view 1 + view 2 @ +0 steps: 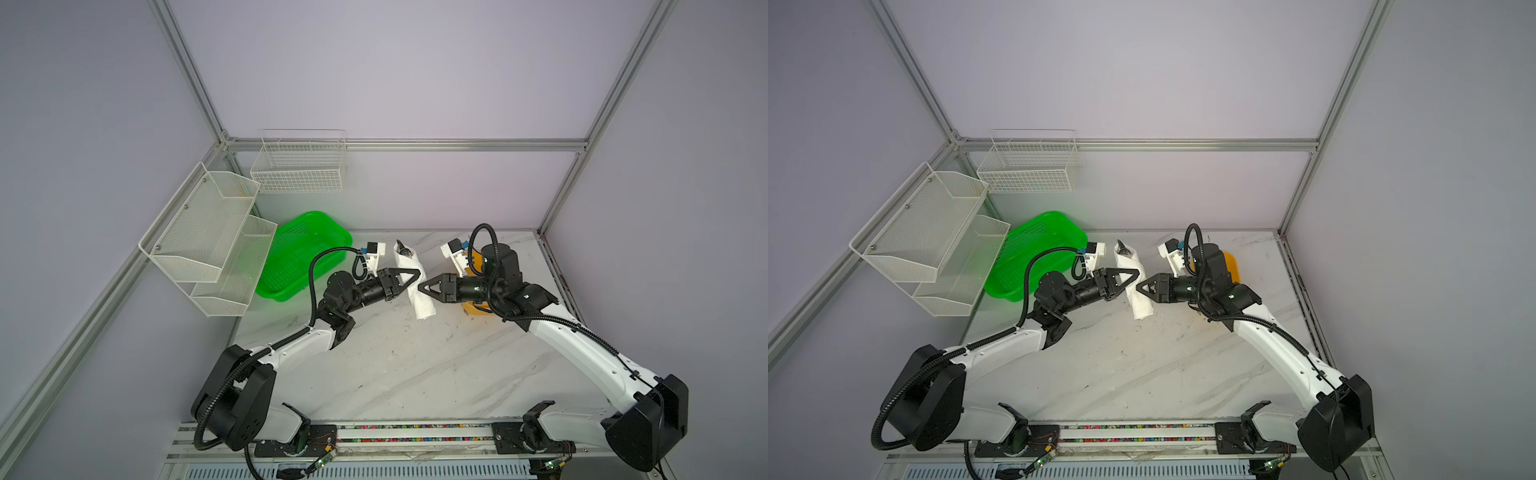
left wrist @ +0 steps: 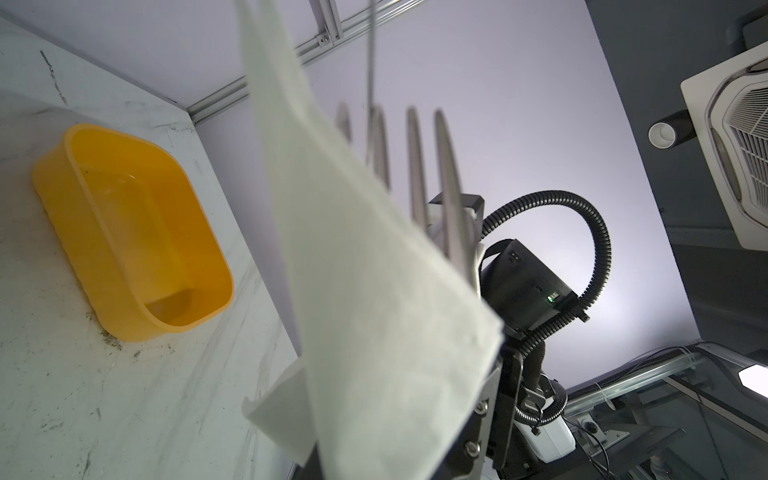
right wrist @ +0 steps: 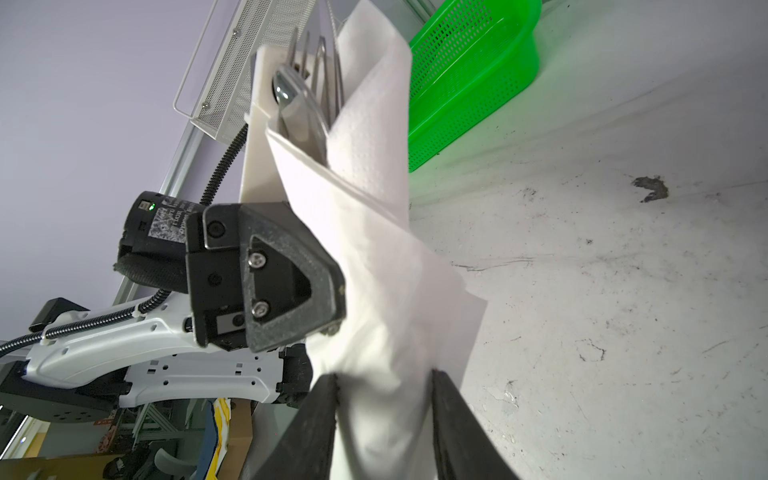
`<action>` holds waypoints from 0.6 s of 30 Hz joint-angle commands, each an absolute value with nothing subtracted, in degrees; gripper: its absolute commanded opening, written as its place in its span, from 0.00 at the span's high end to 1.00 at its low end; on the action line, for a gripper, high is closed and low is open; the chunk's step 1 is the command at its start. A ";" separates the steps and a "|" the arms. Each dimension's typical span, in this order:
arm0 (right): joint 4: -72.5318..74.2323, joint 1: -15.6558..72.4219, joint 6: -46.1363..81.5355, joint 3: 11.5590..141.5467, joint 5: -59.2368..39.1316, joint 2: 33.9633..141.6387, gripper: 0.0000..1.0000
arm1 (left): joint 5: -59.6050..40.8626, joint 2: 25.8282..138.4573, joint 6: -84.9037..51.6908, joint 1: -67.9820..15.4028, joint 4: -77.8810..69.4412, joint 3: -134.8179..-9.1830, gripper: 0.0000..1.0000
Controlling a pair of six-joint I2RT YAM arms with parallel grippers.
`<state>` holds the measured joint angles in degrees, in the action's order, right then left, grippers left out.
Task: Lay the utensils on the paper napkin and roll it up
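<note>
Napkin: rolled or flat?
Rolled: the napkin is a white tube around the utensils, whose heads stick out one end; the left gripper pinches it.

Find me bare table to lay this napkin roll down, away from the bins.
Widest bare table: near middle, between left arm and right arm. A narrower strip runs between the green basket and yellow tub, but the napkin roll and arms crowd it.

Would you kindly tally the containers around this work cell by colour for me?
Green perforated plastic basket: 1
Yellow plastic tub: 1
White metal racks: 2, a two-tier mesh shelf and a wire basket
Total: 4
</note>
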<state>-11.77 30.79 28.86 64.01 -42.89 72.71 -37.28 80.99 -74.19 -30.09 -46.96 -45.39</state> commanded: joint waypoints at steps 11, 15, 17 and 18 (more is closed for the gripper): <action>-6.54 32.01 28.92 62.92 -49.60 72.57 0.56 | -38.57 78.93 -73.38 -30.12 -49.92 -48.95 0.84; -6.57 33.24 28.59 63.51 -50.19 74.05 0.57 | -39.09 79.10 -73.39 -30.08 -49.82 -49.62 0.84; -7.46 33.90 27.82 64.07 -50.08 74.90 0.58 | -39.24 79.10 -73.33 -30.22 -49.82 -49.91 0.84; -7.88 34.16 27.43 64.32 -49.71 75.14 0.58 | -39.29 79.10 -73.35 -30.18 -49.75 -50.01 0.84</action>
